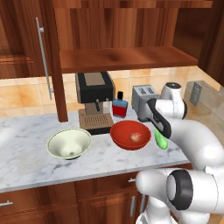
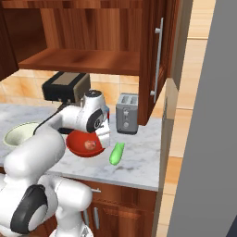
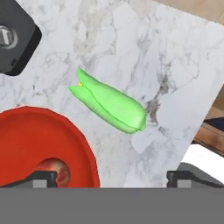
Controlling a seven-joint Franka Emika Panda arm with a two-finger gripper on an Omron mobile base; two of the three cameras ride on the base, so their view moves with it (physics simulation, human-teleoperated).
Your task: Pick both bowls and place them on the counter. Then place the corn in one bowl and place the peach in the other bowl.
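On the counter [image 1: 26,166] the red bowl [image 1: 131,134] holds the peach [image 1: 136,137], which also shows inside it from the other side [image 2: 90,145]. The cream-white bowl [image 1: 69,143] stands empty to its left. The corn [image 1: 161,140] lies flat on the marble just right of the red bowl. My gripper [image 1: 165,131] hangs open a little above the corn, holding nothing. In the hand view the corn [image 3: 109,105] lies ahead between my fingertips [image 3: 43,177], with the red bowl's rim [image 3: 39,144] and the peach [image 3: 57,170] to the left.
A coffee machine [image 1: 94,100], a blue bottle [image 1: 119,107] and a toaster [image 1: 144,98] line the back wall behind the bowls. An open cabinet shelf [image 1: 122,59] hangs overhead. The counter's right end [image 2: 155,180] lies close to the corn.
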